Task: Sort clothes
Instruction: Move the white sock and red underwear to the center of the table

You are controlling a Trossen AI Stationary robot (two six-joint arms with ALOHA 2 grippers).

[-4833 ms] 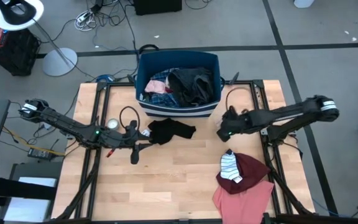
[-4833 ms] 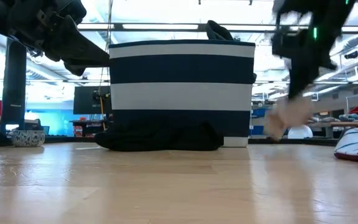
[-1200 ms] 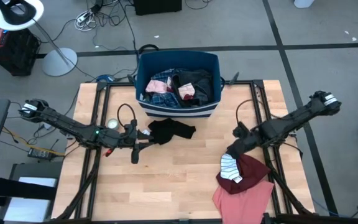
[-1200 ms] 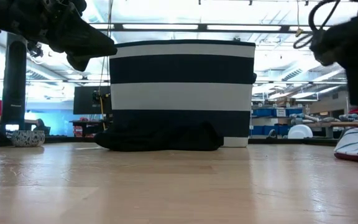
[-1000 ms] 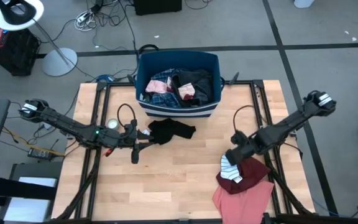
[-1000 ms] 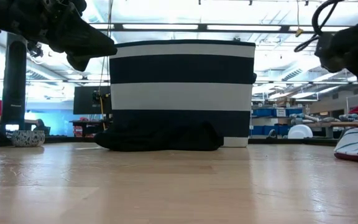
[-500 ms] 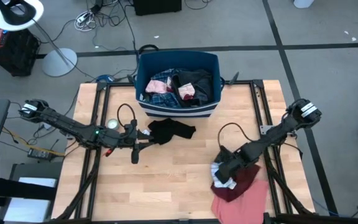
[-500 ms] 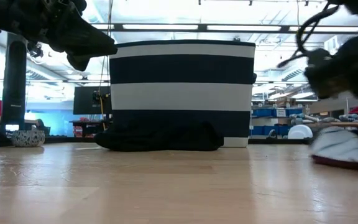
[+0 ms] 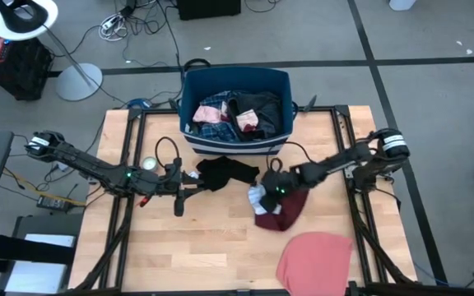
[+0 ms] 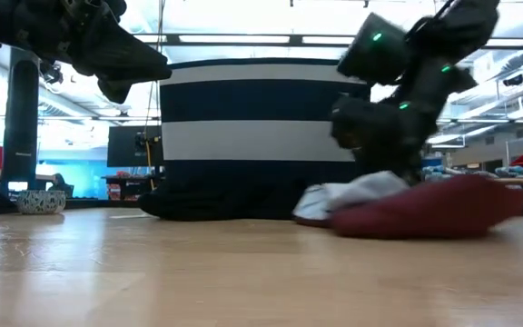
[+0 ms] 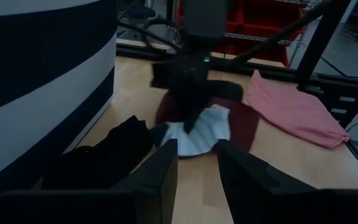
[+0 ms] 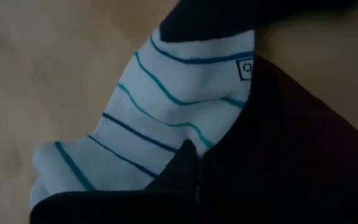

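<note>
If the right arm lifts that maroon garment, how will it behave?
Probably floppy: the maroon garment lies crumpled under the right gripper. It likely drapes and drags. The striped sock lying against it may come along.

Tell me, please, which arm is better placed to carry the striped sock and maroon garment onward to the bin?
The right arm, probably. Its claw is already down on the striped sock and maroon garment, close to the bin. The left claw hangs open by the black garment.
</note>
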